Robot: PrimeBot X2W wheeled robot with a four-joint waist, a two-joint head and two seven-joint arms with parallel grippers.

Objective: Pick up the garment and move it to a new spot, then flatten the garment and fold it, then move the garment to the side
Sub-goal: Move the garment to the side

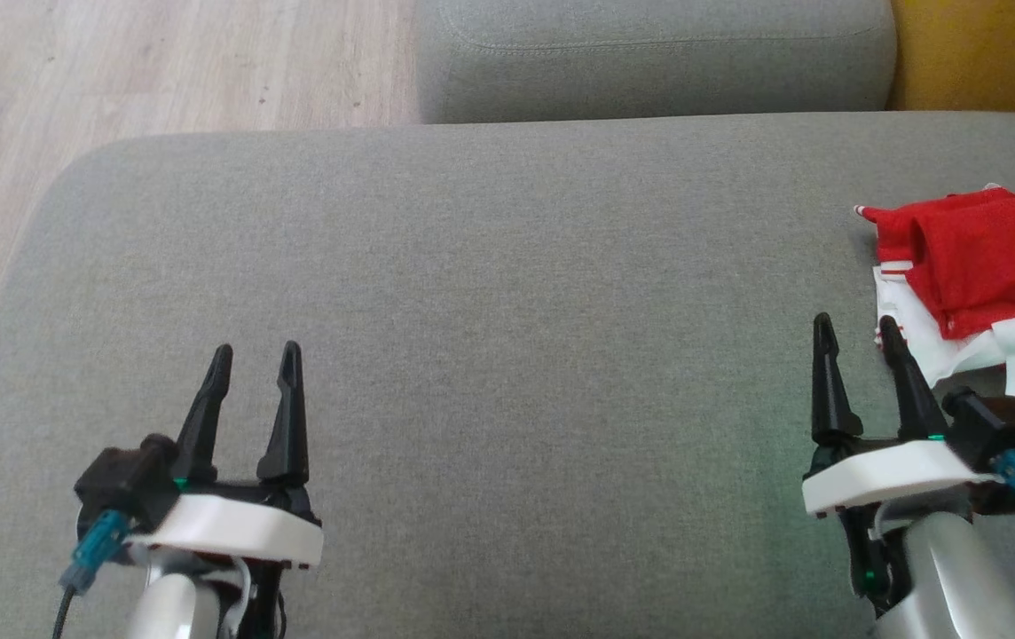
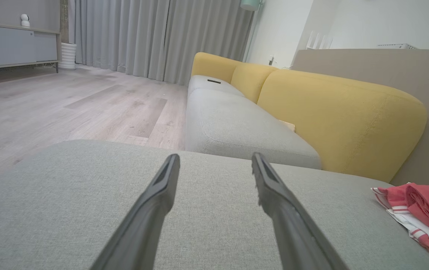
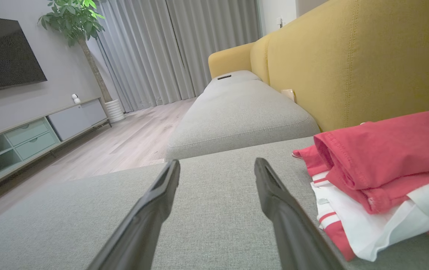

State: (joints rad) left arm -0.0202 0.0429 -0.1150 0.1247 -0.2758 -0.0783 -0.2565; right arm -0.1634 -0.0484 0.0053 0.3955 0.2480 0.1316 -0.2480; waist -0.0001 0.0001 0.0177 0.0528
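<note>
The garment [image 1: 978,275] is a red and white bundle, folded over itself, lying at the right edge of the grey cushion [image 1: 490,311]. It also appears at the lower right in the left wrist view [image 2: 420,210] and close on the right in the right wrist view [image 3: 387,176]. My right gripper [image 1: 858,333] stands open just left of the garment, its right fingertip near the white hem, with nothing between its fingers. Far from the garment, at the lower left over bare cushion, my left gripper [image 1: 255,355] is open and holds nothing.
A second grey seat cushion [image 1: 649,53] lies beyond the near one, with a yellow sofa back [image 3: 349,56] to the right. Wooden floor [image 1: 117,71] is to the left. A TV cabinet [image 3: 30,135] and potted plant [image 3: 75,22] stand across the room.
</note>
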